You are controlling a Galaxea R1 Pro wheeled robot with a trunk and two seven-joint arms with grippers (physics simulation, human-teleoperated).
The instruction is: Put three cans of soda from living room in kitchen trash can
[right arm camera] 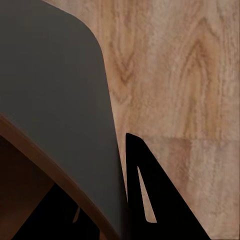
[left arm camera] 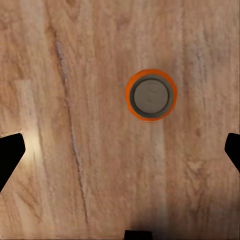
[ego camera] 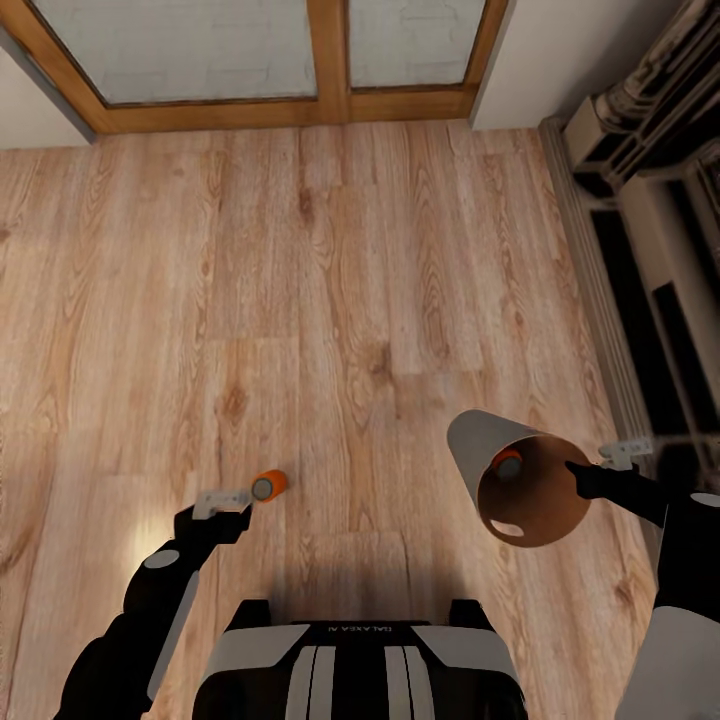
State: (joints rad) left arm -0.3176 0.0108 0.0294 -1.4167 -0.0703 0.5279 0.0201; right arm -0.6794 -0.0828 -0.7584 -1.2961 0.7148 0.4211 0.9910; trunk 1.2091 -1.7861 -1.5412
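The right gripper (ego camera: 585, 478) held the trash can (ego camera: 530, 500) by its rim, one soda can (ego camera: 507, 464) already inside. The left gripper (ego camera: 240, 503), jaws spread wide and empty, hung above another soda can (left arm camera: 150, 95) standing on the light plank floor (ego camera: 350, 300) near wood-framed glass doors (ego camera: 330, 50). Next, I judged, it needed lowering around that can before closing.
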